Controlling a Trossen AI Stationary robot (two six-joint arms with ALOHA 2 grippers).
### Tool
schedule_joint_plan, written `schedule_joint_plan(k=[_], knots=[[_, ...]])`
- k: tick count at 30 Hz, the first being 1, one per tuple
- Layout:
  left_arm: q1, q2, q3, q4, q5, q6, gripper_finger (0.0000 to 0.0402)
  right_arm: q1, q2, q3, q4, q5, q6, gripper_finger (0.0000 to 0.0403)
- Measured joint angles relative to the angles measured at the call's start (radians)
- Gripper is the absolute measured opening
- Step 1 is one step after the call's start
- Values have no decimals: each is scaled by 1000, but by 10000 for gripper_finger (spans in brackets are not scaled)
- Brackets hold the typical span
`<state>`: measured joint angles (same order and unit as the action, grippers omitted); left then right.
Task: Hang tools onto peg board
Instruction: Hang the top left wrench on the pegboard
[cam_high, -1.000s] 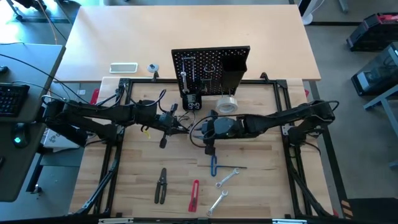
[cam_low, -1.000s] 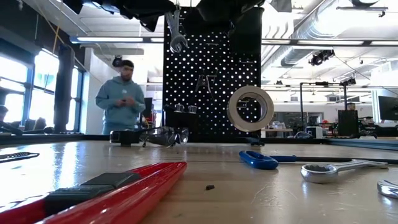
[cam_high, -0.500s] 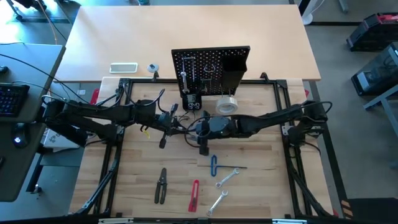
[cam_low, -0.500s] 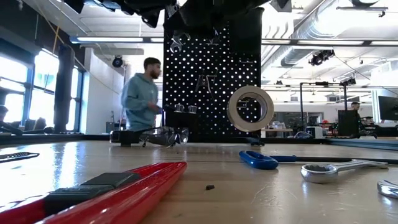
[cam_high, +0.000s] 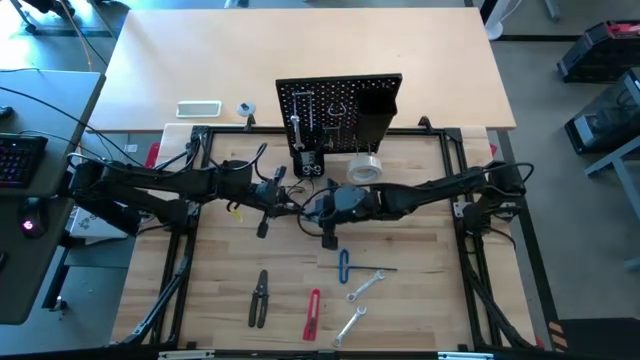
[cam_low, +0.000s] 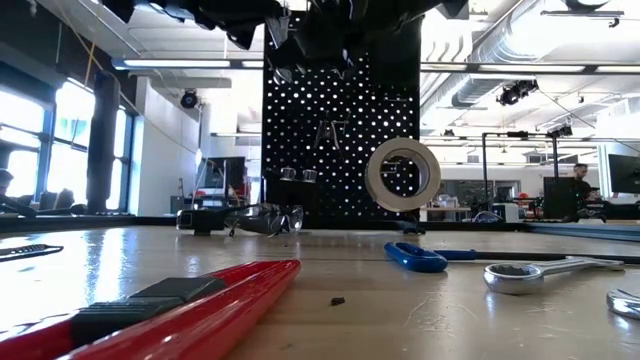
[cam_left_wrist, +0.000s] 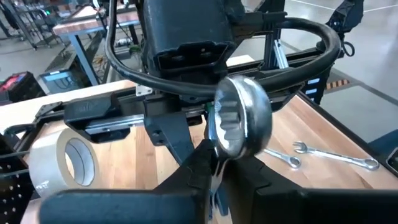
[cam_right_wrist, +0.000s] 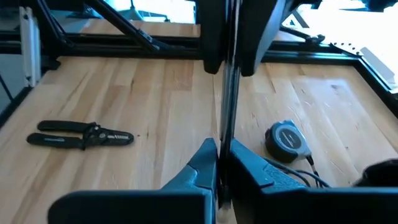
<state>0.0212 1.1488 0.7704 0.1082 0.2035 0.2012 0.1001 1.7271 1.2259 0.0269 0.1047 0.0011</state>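
Both our grippers meet above the middle of the table, and a silver wrench (cam_left_wrist: 239, 121) is pinched between them. Our left gripper (cam_left_wrist: 214, 171) is clenched on its shank with the ring end standing up just past the fingertips. Our right gripper (cam_right_wrist: 219, 163) has its fingers pressed on the same thin shank, seen edge-on. This looks like a handover, and we judge it best that one gripper holds firm before the other lets go, so the wrench does not twist or drop.

Just beyond our grippers the tape roll (cam_high: 365, 168) hangs on the peg board (cam_high: 340, 108), which stands upright, with hooks and a black bin. On our near side lie the blue-handled tool (cam_high: 343, 266), two more wrenches (cam_high: 364, 286), the red-handled cutter (cam_high: 313, 313) and the black-handled pliers (cam_high: 259, 297), all flat on the pale wooden table (cam_high: 220, 270). Past the board, the low view shows an open workshop with windows and ceiling ducts.
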Motion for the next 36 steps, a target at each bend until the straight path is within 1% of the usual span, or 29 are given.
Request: schedule_joint_plan(k=[4, 9, 16, 20, 24, 30, 33, 36], knots=[[0, -4, 1, 17, -16, -4, 52, -20, 1, 0, 30, -26, 0, 8], [1, -36, 1, 1, -116, -6, 90, -63, 1, 0, 54, -23, 35, 10], [0, -150, 1, -63, -238, 2, 131, -108, -30, 0, 44, -24, 26, 6], [0, -214, 1, -110, -280, 4, 140, -127, -74, 0, 38, 1, 10, 6], [-1, -253, 1, -154, -288, 3, 143, -144, -119, 0, 12, 32, -5, 6], [0, -257, 0, -195, -288, 2, 143, -174, -161, 0, 3, 52, -1, 6], [0, -250, -2, -203, -288, -6, 143, -185, -164, 0, 2, 80, 10, 6], [0, -246, -4, -212, -288, -6, 143, -195, -164, -1, 4, 87, 24, 6]])
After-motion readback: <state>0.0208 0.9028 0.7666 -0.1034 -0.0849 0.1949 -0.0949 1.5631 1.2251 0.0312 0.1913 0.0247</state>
